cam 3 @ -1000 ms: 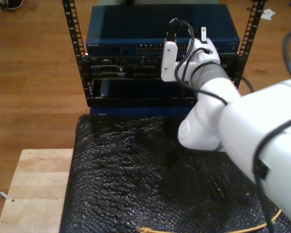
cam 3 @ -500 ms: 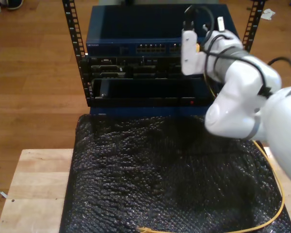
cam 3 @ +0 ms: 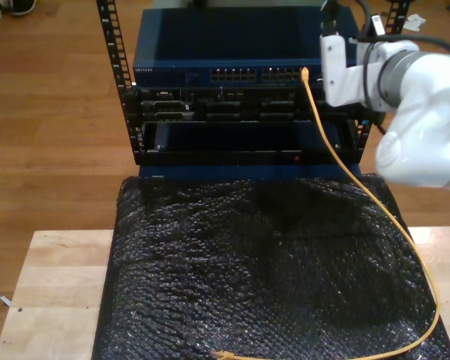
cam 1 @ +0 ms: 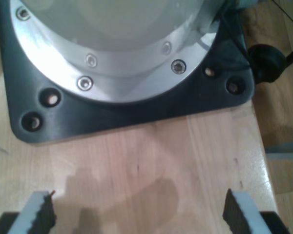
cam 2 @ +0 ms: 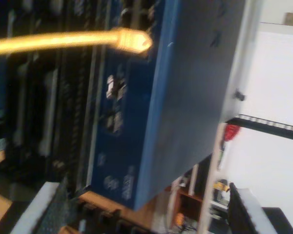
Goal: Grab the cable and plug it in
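Fingers (cam 1: 39,214) apart — one cable (cam 3: 337,154), two plugs

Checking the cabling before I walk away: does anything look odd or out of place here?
The cable has one plug up at the blue switch, but its other plug lies loose on the black mat, unconnected. Nothing looks spilled or damaged.

The blue switch (cam 3: 244,56) at the top of the rack carries a small pale brand mark at its front edge toward the exterior view's left, but it is too small and blurred to read. In the second wrist view the same blue box (cam 2: 185,97) shows pale printed marks and symbols, also blurred past reading. No other text can be read.
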Tool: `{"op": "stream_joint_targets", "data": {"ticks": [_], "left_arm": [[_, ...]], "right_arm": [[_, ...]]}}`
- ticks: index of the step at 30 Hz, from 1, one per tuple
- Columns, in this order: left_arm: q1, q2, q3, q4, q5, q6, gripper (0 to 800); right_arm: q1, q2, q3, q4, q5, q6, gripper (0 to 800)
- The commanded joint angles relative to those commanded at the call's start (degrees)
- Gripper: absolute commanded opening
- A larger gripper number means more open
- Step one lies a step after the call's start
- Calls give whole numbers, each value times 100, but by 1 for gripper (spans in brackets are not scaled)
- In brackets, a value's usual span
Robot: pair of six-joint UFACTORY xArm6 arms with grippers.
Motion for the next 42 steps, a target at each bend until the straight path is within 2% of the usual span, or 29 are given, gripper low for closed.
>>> {"op": "stream_joint_targets", "data": {"ticks": [17,25,42], "left_arm": [[0,0,0,0,0,0,800],[0,0,0,0,0,0,800],[0,0,0,0,0,0,800]], "right_arm": [[-1407,-712,18,9,2558,-1758,782],[-2875,-1143,-18,9,4563,-2453,788],[-5609,-1802,193,-18,7147,-4018,789]]}}
